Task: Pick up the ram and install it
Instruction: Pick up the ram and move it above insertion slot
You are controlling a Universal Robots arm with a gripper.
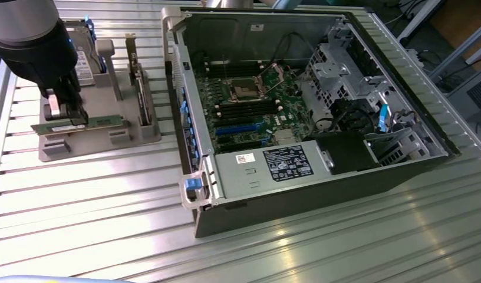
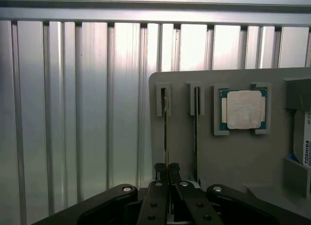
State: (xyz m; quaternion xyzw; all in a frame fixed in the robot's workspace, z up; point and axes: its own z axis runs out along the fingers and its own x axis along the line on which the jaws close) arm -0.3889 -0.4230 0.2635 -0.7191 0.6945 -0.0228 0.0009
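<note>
The ram [image 1: 95, 123] is a thin green stick held on edge just above its slot in the grey holder [image 1: 106, 144] at the exterior view's left. My gripper [image 1: 68, 118] comes down over its middle. The wrist view shows the ram [image 2: 165, 128] edge-on as a thin dark line running above its slot. My gripper [image 2: 166, 167] is shut on the ram, with the black fingertips [image 2: 160, 168] pressed against both of its faces. The stick is lifted clear of the holder.
The open computer case [image 1: 195, 112] lies at the exterior view's right, its motherboard memory slots [image 1: 242, 109] exposed. The holder carries a processor chip [image 2: 242, 110], a hard drive [image 2: 306, 147] and an upright card [image 1: 136, 82]. Ribbed metal table [image 1: 106, 194] all around.
</note>
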